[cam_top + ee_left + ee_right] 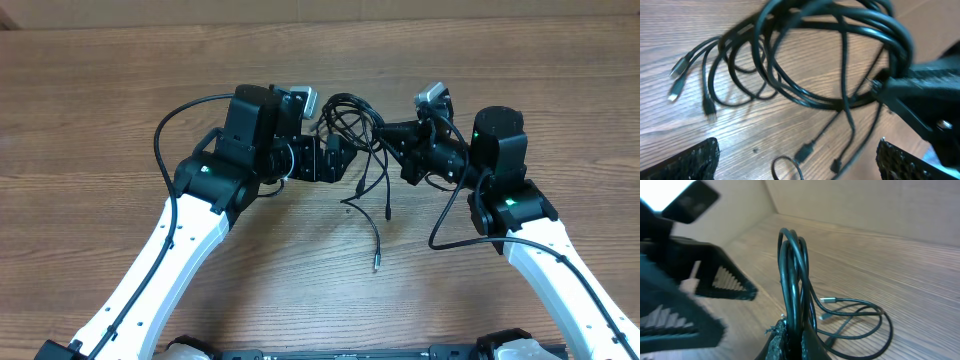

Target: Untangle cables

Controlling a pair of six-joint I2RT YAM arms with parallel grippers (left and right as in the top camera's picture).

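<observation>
Overhead, the right jaws are clamping tight on the tangled cables [348,112] mid-bench [100,110], anchoring them while the left jaws are gaping empty alongside, probably needing to catch one loop next.

Left arm [170,240] reaching in from the bottom-left base, wrist turned inward toward table centre. Left gripper [338,160] wide open, high over the table; ribbed fingers [695,160] at both lower corners of the left wrist view, nothing between them. Right arm [560,270] mirrored from bottom-right, wrist angled toward the left gripper. Right gripper [388,133] fully closed, pinching the cables [345,110] at its tip. Gripper tips near each other, not touching.
</observation>
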